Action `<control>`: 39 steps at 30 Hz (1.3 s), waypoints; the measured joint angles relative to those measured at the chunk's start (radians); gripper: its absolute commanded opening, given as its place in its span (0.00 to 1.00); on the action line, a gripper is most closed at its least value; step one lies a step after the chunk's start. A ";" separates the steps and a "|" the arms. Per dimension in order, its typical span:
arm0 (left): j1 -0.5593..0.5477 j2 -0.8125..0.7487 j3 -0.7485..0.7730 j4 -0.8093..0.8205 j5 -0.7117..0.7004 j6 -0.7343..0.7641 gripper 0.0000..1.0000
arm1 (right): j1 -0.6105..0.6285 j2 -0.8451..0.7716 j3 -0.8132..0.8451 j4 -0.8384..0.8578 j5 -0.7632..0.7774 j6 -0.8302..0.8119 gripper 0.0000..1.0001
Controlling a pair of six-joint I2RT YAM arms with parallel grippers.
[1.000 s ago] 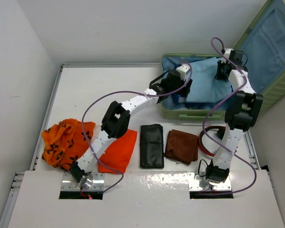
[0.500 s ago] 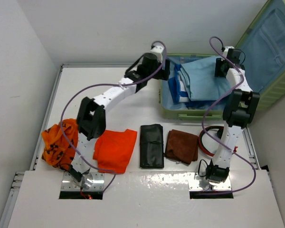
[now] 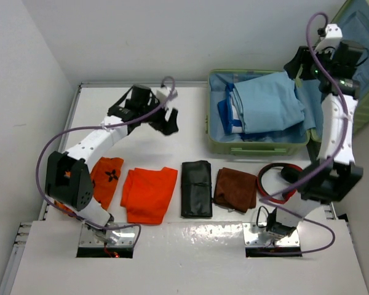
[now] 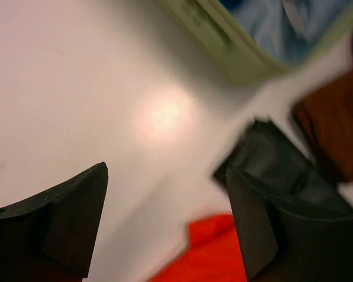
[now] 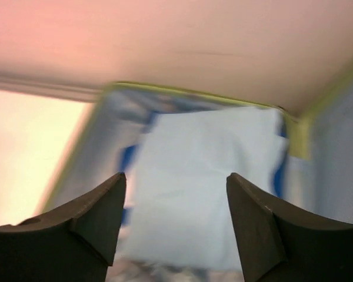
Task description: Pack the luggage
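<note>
The luggage (image 3: 258,148), a light-green suitcase, lies open at the back right with its lid (image 3: 357,37) raised. A folded light-blue cloth (image 3: 267,104) with a blue-and-white edge lies inside it. My right gripper (image 3: 297,65) hangs open high above the suitcase's back right corner and holds nothing. In the right wrist view the right gripper (image 5: 175,176) looks down on the cloth (image 5: 206,176) and the green rim (image 5: 182,94). My left gripper (image 3: 169,120) is open and empty over the bare table left of the suitcase. The left wrist view shows the left gripper (image 4: 166,170) and the suitcase wall (image 4: 223,41).
A row lies along the near table: a patterned orange cloth (image 3: 107,178), a plain orange cloth (image 3: 149,193), a black folded pouch (image 3: 197,187), a brown cloth (image 3: 236,187) and a red-and-black ring (image 3: 273,182). Walls close in on the left and back.
My left arm swung out of the suitcase and leftward over the table. My right gripper opened and rose high above the suitcase, leaving the light-blue cloth lying inside.
</note>
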 measured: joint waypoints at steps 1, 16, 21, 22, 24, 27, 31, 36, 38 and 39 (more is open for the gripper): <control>-0.002 -0.016 -0.034 -0.035 0.040 0.063 0.82 | -0.007 -0.054 -0.014 -0.019 -0.063 0.005 0.66; -0.196 0.216 -0.147 -0.050 0.198 0.352 0.75 | 0.068 -0.517 -0.663 -0.359 -0.408 0.029 0.63; -0.212 0.284 -0.147 0.043 0.182 0.332 0.69 | 0.076 -0.567 -0.671 -0.415 -0.415 0.013 0.63; -0.214 0.294 -0.147 0.053 0.189 0.328 0.67 | 0.079 -0.570 -0.671 -0.426 -0.415 0.009 0.63; -0.214 0.314 -0.146 0.071 0.213 0.324 0.58 | 0.080 -0.569 -0.671 -0.441 -0.414 0.003 0.63; -0.216 0.350 -0.146 0.084 0.240 0.315 0.46 | 0.080 -0.569 -0.671 -0.453 -0.414 -0.001 0.63; -0.221 0.360 -0.145 0.089 0.264 0.308 0.19 | 0.080 -0.565 -0.671 -0.457 -0.414 -0.001 0.63; -0.231 0.356 -0.147 0.088 0.276 0.312 0.00 | 0.080 -0.567 -0.701 -0.433 -0.417 0.011 0.64; -0.233 0.336 -0.162 0.089 0.274 0.317 0.00 | 0.086 -0.576 -0.751 -0.404 -0.419 0.027 0.68; -0.233 0.314 -0.182 0.093 0.272 0.320 0.00 | 0.091 -0.584 -0.784 -0.388 -0.419 0.039 0.68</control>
